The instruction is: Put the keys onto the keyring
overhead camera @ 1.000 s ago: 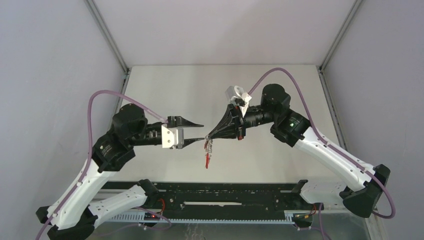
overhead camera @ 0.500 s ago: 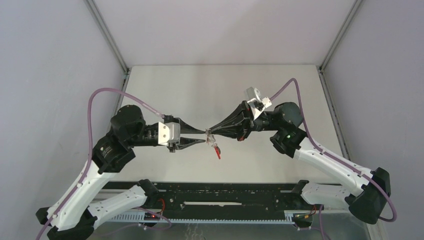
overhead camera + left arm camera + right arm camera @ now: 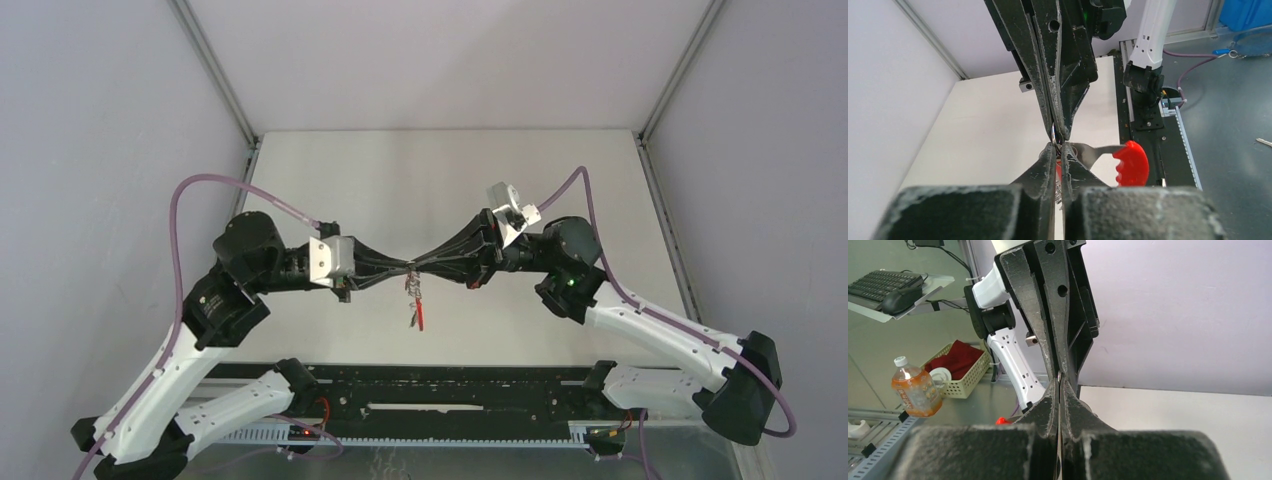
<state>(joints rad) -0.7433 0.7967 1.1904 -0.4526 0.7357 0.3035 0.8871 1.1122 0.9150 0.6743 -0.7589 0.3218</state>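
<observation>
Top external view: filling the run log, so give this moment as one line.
left gripper: shut | right gripper: shut on keyring | contact: tip-to-tip, mid-air | red-tagged key: dangling below

The top external view looks steeply down from above the near edge of the worktop [image 3: 330, 170], taking in its whole surface. Over the worktop's middle, each wrist view looks closely along its own tool: the left end effector [image 3: 1058, 151] faces the right end effector [image 3: 1058, 385]. All three views share that tip-to-tip meeting.
</observation>
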